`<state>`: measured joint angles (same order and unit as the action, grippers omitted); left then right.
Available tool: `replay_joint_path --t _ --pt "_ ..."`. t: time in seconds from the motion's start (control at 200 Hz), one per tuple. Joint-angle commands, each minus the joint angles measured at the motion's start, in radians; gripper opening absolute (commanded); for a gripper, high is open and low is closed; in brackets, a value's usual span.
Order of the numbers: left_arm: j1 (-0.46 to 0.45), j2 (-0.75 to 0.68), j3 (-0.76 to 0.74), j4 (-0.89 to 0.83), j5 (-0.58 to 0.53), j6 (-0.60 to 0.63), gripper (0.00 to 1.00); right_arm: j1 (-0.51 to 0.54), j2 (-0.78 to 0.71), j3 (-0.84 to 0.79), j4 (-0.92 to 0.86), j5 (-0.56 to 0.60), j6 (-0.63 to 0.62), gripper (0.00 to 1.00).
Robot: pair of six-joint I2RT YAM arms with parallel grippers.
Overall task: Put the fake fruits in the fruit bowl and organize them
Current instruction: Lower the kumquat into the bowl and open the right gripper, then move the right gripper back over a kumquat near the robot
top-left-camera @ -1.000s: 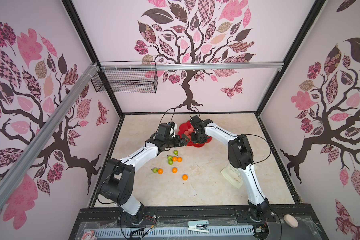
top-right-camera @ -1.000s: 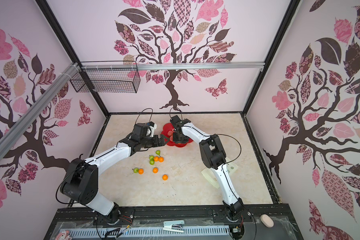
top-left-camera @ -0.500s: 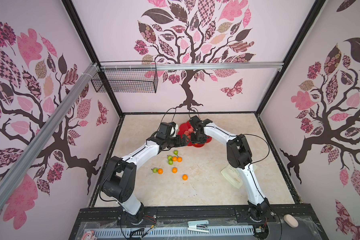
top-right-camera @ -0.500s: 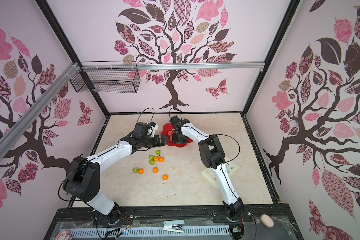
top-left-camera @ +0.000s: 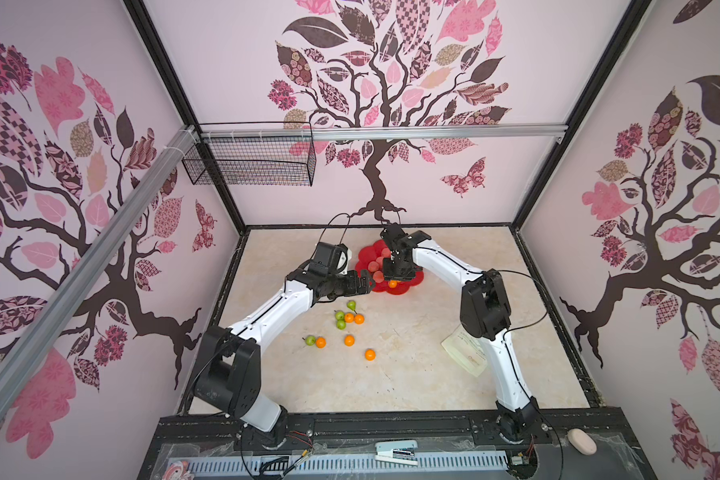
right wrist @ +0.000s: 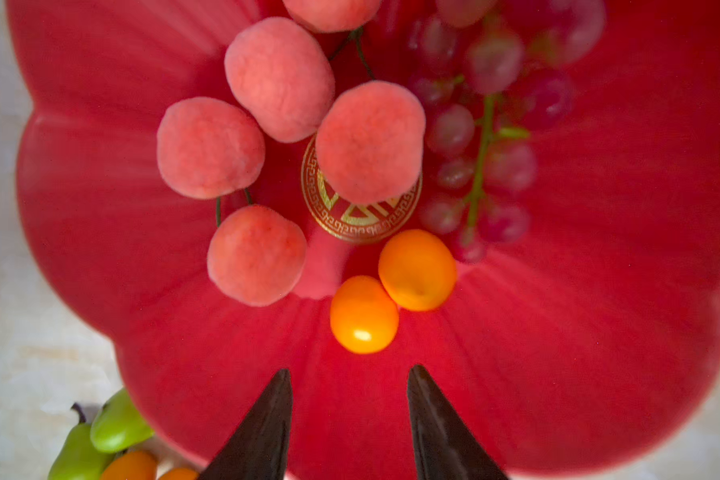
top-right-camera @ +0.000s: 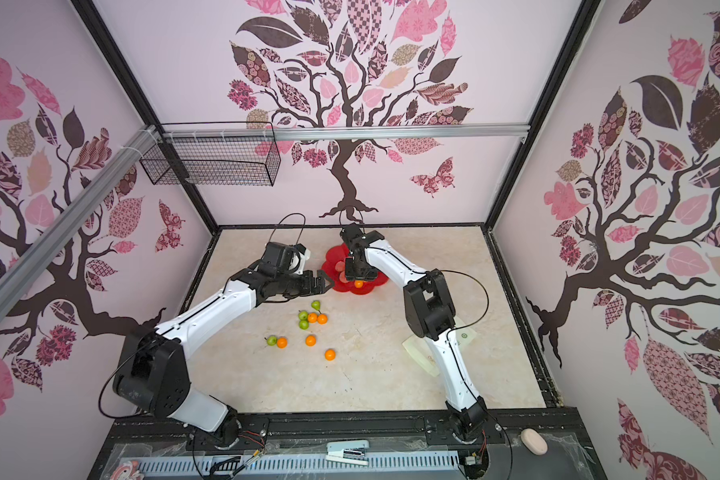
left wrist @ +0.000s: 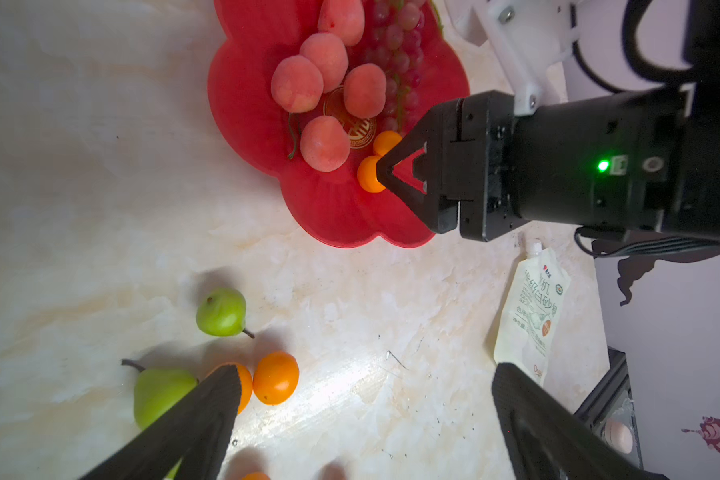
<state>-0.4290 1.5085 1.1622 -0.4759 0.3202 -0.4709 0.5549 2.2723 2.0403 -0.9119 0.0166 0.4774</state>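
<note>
- Fruit bowl (top-left-camera: 417, 279) sits far-centre on the table (top-left-camera: 412, 374). It holds peaches (right wrist: 279, 79) clustered over its gold emblem (right wrist: 362, 224), with the grape bunch (right wrist: 495, 124) beside them.
- Two oranges (right wrist: 363, 314) lie touching in the bowl's near part, where I judge the slope keeps them from rolling out.
- My right gripper (right wrist: 348, 370) hangs low over that spot, fingers moderately apart with nothing between them. That height suits setting round fruit down without a bounce.
- My left gripper (left wrist: 364, 372) hovers by the bowl's left rim, fingers wide and empty. It looks placed to reach the loose fruit while staying clear of the right arm.
- Loose oranges (top-left-camera: 359, 319) and green pears (top-left-camera: 340, 315) lie near-left of the bowl, not yet moved.
</note>
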Motion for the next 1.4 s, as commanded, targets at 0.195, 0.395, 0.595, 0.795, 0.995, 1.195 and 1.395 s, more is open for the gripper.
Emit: replay_joint_path --t 0.195,0.395,0.595,0.795,0.995,1.195,1.395 --pt "-0.118 -0.265 -0.142 -0.1 -0.14 -0.033 0.99 0.016 -0.424 -0.367 0.145 -0.035 0.067 0.47" --pt "-0.155 -0.417 -0.275 -0.123 -0.151 -0.116 0.98 0.087 -0.588 -0.581 0.183 -0.009 0.113 0.47" --pt "-0.162 -0.539 -0.384 -0.146 -0.156 -0.169 0.99 0.208 -0.643 -0.705 0.202 0.012 0.205 0.47" --pt "-0.164 -0.667 -0.469 -0.179 -0.136 -0.213 0.98 0.356 -0.623 -0.775 0.251 -0.001 0.292 0.48" --pt "-0.165 -0.771 -0.53 -0.228 -0.133 -0.267 0.99 0.458 -0.56 -0.775 0.276 -0.016 0.343 0.49" --pt "-0.164 -0.855 -0.591 -0.248 -0.148 -0.325 0.99 0.492 -0.496 -0.758 0.283 -0.024 0.349 0.5" --pt "-0.164 -0.856 -0.622 -0.24 -0.188 -0.376 0.98 0.493 -0.403 -0.691 0.243 -0.024 0.317 0.5"
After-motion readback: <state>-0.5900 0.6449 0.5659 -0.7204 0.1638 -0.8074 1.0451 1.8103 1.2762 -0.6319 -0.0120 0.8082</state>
